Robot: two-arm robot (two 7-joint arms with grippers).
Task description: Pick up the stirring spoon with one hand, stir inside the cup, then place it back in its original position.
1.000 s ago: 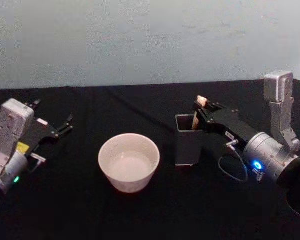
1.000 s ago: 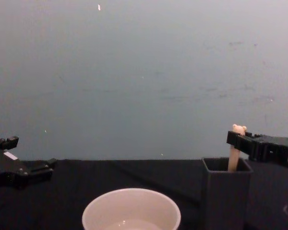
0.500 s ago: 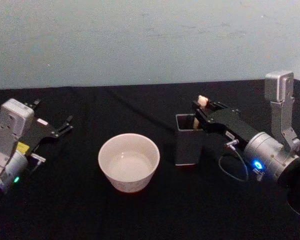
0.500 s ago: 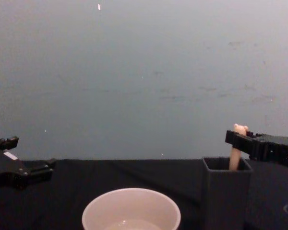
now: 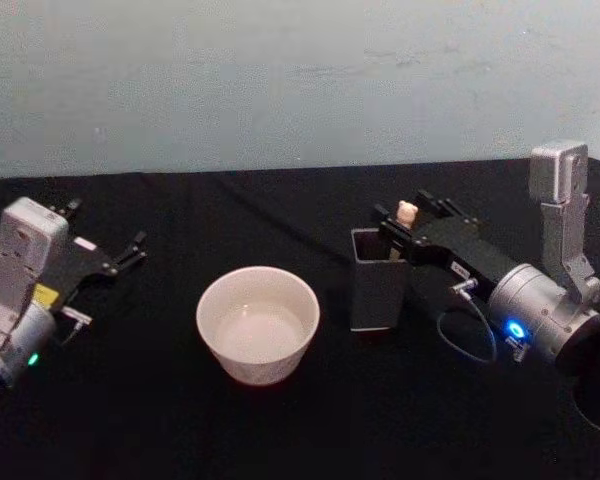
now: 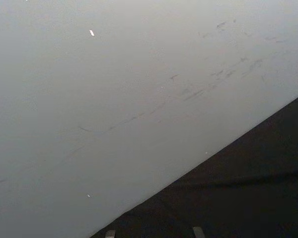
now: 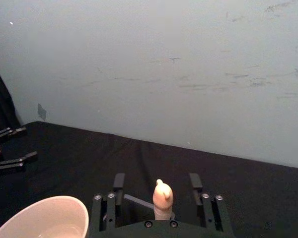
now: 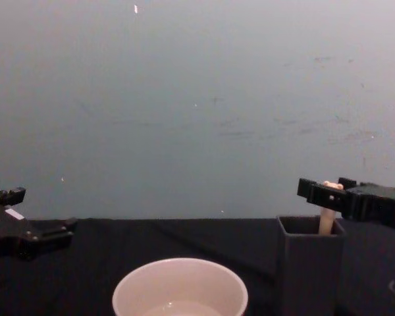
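- The black tabletop (image 5: 280,430) carries the holder, which I use as the reference for every place below.
- The right arm (image 5: 540,310) reaches in low from the holder's right side, forearm close to level, wrist pointing at the holder's top.
- The right end effector (image 5: 403,207) sits just above the holder's rim. Its fingers (image 7: 119,181) are spread apart on either side of the spoon's bear head, with a gap on both sides and nothing gripped.
- The left end effector (image 5: 104,226) rests well apart to the holder's left, beyond the cup, fingers apart and holding nothing; it looks parked.
- The cup (image 5: 258,322) stands just to the left of the holder, upright, with no spoon in it.
- The holder (image 5: 377,285) is a dark grey square box, upright.
- The spoon (image 8: 326,222) stands upright inside the holder, its head poking above the rim between the open fingers.
- Judging progress: the spoon is at home and ungripped. This fits a grasp just released, so lifting, stirring and returning are probably done. A spoon about to be grasped would look the same, so I cannot tell for sure.
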